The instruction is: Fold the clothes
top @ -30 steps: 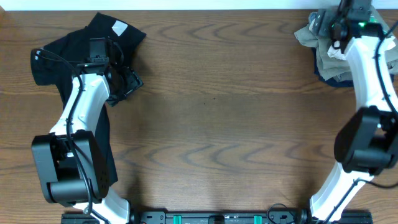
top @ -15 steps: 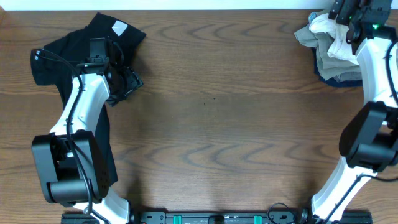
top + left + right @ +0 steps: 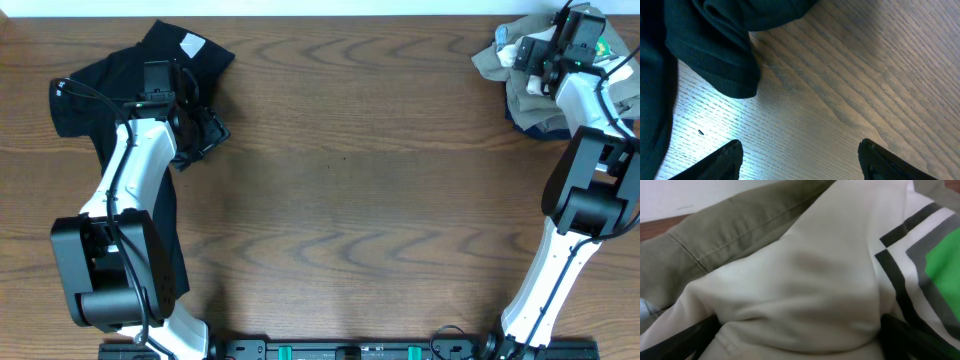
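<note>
Near edge: both arm bases, then bare wooden table (image 3: 350, 210) across the middle.

Left side, mid-depth: left gripper (image 3: 800, 160) released. The two fingertips (image 3: 730, 157) stand wide apart with nothing between them, just wood grain under the gap. It hovers low at the right-hand edge of the black shirt (image 3: 95, 95). In the left wrist view a rolled hem of that shirt lies just beyond the fingertips, not touching them. The black shirt sits crumpled and unfolded on the far left of the table, partly under the left arm, one small white patch showing near its far edge.

Far right corner: right arm is stretched out, right gripper (image 3: 528, 52) down on a pile of garments. Its jaws are spread wide, not clamped. The white T-shirt (image 3: 805, 280) bulges up into the gap and fills it, cloth against both fingers (image 3: 685, 340). The print (image 3: 940, 265) shows at the right edge of the wrist view as a green block with black and grey bands. The T-shirt is bunched on top of the pile, unfolded. The khaki garment (image 3: 740, 225) lies just behind it, seam visible. A navy piece (image 3: 528, 128) peeks out at the pile's near edge.
</note>
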